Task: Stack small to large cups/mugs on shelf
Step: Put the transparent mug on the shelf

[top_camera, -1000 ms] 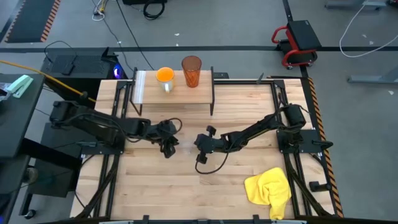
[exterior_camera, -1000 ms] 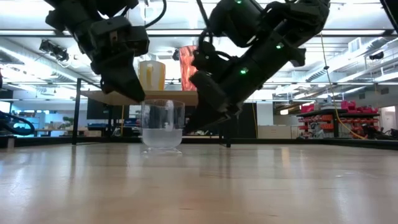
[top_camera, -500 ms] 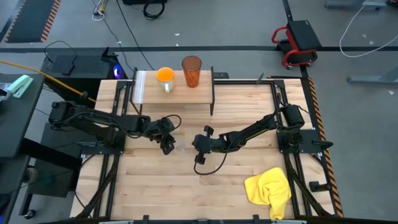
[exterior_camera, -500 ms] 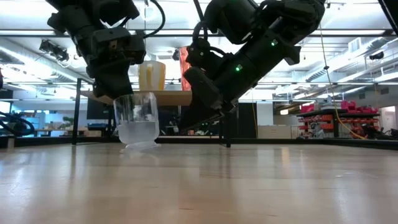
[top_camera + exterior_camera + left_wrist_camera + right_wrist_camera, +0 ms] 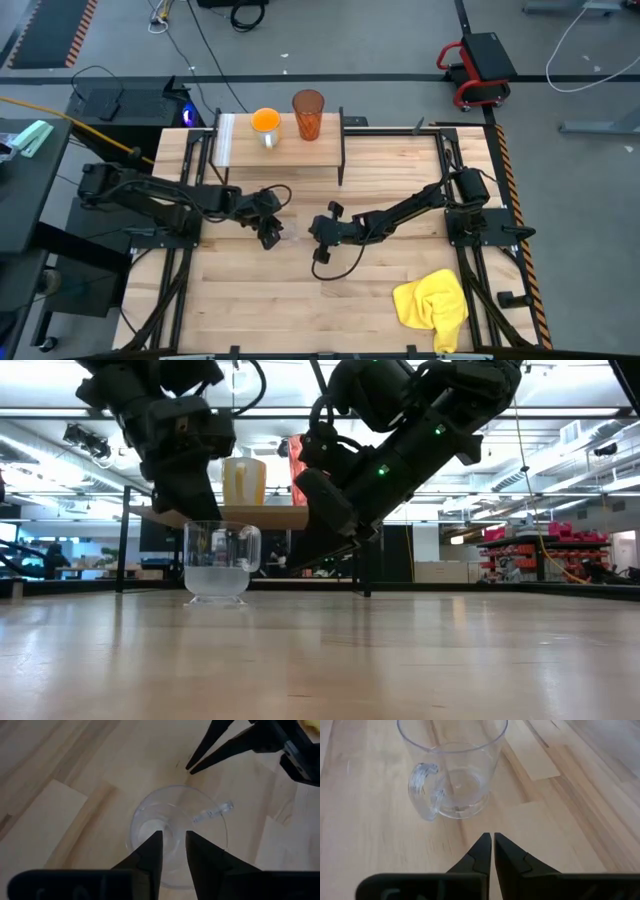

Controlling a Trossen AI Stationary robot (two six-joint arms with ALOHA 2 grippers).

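Observation:
A small clear glass (image 5: 222,565) with a handle (image 5: 422,790) stands upright on its base on the tabletop, between my two grippers. My left gripper (image 5: 173,847) slants down over the glass's mouth on the side nearest its own arm, fingertips a little apart. My right gripper (image 5: 492,840) is shut and points at the glass from the table's right, a short way from the handle. On the shelf (image 5: 235,140) at the far edge stand the orange mug (image 5: 265,122) and the ribbed orange-red tumbler (image 5: 308,113). My left gripper's fingers (image 5: 150,852) come slanting down from the table's left, with their tips at the mouth of the glass (image 5: 150,820). The fingers themselves hide the near rim, so I cannot tell whether they touch it. The glass stands flat on the table.
A crumpled yellow cloth (image 5: 435,305) lies at the table's near right corner. The shelf's black legs (image 5: 342,160) stand on the far part of the table. Bare wooden tabletop (image 5: 260,300) stretches in front of both grippers.
The glass has moved a little toward the table's left, under my left gripper. Half a second ago it was tipped with its base partly off the wood; now it stands flat. My right arm has kept still.

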